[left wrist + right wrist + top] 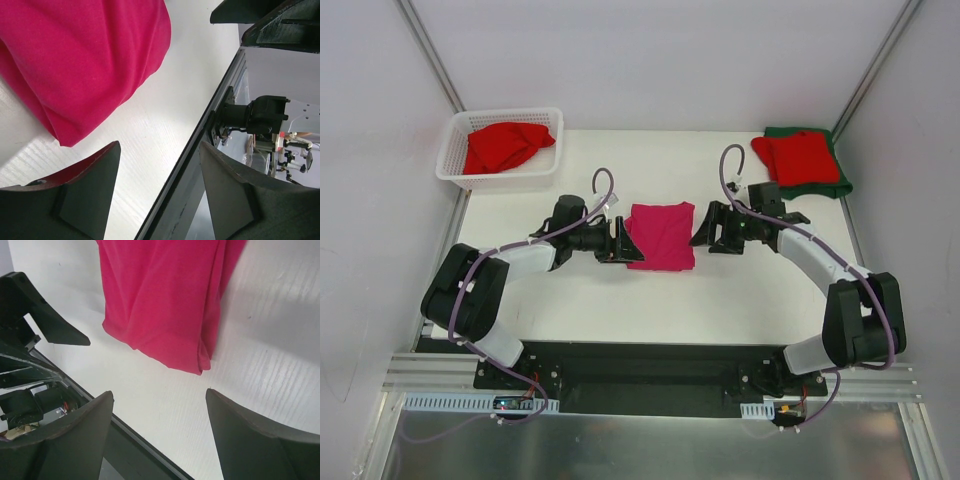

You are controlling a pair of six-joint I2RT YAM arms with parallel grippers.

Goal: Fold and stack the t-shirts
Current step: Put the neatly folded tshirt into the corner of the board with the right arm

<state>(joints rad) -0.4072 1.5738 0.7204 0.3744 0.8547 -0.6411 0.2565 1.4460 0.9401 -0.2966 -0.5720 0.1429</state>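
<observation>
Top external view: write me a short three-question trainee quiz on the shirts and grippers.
1. True or false: the left gripper is clamped on the magenta shirt.
2. The red shirt at the far right lies on: A the magenta shirt, B the dark green shirt, C a towel.
3. What is in the white basket?
Key: 1 false, it stands open, as does the right gripper; 2 B; 3 a crumpled red shirt.

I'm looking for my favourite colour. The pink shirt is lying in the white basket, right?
No. The pink shirt lies on the table, not in the basket; the basket holds a red shirt. The top view shows it.
</observation>
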